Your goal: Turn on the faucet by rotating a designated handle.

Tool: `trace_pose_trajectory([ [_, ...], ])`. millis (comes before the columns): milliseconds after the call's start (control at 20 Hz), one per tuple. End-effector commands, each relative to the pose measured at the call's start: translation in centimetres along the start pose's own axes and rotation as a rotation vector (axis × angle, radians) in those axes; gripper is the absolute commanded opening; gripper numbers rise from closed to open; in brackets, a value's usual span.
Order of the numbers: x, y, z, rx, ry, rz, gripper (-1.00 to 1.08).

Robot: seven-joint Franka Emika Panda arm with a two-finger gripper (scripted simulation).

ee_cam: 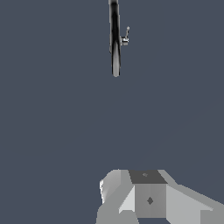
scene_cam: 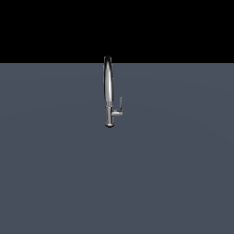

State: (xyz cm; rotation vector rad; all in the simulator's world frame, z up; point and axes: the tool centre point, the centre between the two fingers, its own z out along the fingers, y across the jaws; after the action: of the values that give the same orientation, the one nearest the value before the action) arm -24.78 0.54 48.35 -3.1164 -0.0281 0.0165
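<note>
The hand (ee_cam: 148, 199) shows only as a grey block in the wrist view; I cannot tell whether it is apart or together. Well beyond it on the floor (scene_cam: 55, 183) stands the faucet (scene_cam: 108, 91). Its handle (scene_cam: 119, 106) (thin, beside the spout) invites a miss: the hand could strike the spout instead.

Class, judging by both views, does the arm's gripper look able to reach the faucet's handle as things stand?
Probably yes: nothing stands between the gripper and the handle, which juts free from the faucet; only bare floor shows.
</note>
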Motion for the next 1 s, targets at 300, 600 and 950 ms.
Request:
trace_pose_trajectory([
  [300,2.8,-0.4,0.4,0.055,-0.060,0.058,-1.00],
  [600,6.0,-0.6,1.0,0.121,-0.129,0.127,-1.00],
  [950,10.1,-0.7,2.2,0.205,-0.219,0.215,-1.00],
])
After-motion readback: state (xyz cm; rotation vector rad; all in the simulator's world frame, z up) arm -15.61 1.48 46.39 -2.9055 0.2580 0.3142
